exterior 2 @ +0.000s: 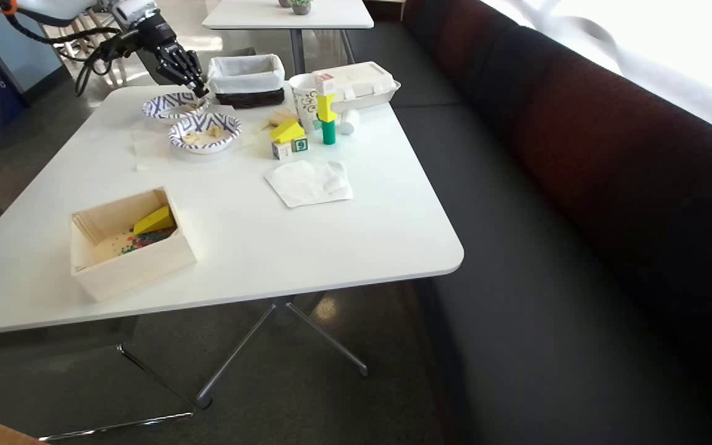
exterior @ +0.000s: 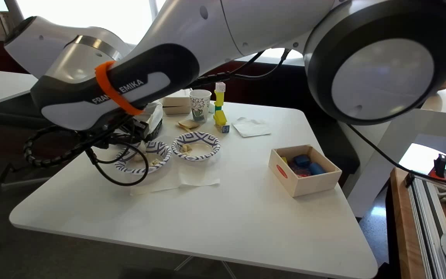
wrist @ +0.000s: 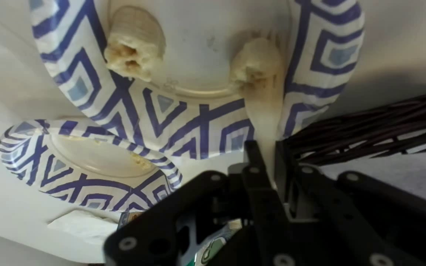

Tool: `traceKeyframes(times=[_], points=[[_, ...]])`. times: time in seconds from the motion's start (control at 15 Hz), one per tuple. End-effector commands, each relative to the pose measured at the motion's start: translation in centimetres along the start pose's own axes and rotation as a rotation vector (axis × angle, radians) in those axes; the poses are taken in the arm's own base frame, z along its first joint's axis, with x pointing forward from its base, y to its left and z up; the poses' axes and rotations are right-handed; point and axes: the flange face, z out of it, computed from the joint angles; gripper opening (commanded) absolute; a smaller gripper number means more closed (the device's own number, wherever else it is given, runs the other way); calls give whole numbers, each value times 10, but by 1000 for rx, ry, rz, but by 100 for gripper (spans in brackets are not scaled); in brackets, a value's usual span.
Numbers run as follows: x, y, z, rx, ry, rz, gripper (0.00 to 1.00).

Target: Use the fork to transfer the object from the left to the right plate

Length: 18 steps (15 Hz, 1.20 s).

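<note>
Robotiq gripper (wrist: 267,147), clamped on a pale plastic fork (wrist: 264,120): in the wrist view the two black fingers (wrist: 253,159) press the handle from either side, and the fork's head extends away from them across the rim of a patterned paper bowl (wrist: 198,66). A banana piece (wrist: 256,61) lies beyond the fingertips, over that bowl's inner edge, covering most of the tines in this view; whether it is speared cannot be told. The piece is short, rounded and cream-coloured, with a ragged hollow at the end facing the gripper. Well apart from the fork, a larger banana chunk (wrist: 133,42) rests in the same bowl against its wall, its sides faintly grooved, its broken end browned and pitted. Just beside, partly hidden by the patterned bowl's rim, a second paper bowl (wrist: 94,155) of the same white-and-violet design holds pale bits (exterior 2: 215,131), clearest in an exterior view. Dark and woven, a wicker basket (exterior 2: 250,99) with a white liner (exterior 2: 245,68) stands near the gripper; just past it come a paper cup (exterior 2: 302,99) and a takeout carton (exterior 2: 356,83). At greater remove on the white table (exterior 2: 282,241), a wooden box (exterior 2: 139,269) contains a yellow block (exterior 2: 155,220) and blue pieces (exterior: 316,168).
</note>
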Motion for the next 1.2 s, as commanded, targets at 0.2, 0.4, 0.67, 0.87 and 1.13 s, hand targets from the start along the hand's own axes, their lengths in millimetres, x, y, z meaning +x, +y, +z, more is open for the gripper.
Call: traceKeyframes(times=[0.2, 0.4, 0.67, 0.87, 1.13], points=[[-8, -3, -9, 28, -115, 7, 3], [-12, -1, -12, 4, -155, 20, 3], [-2, -3, -21, 8, -177, 69, 3], [7, -4, -29, 8, -199, 113, 3], [18, -7, -37, 18, -234, 152, 3]])
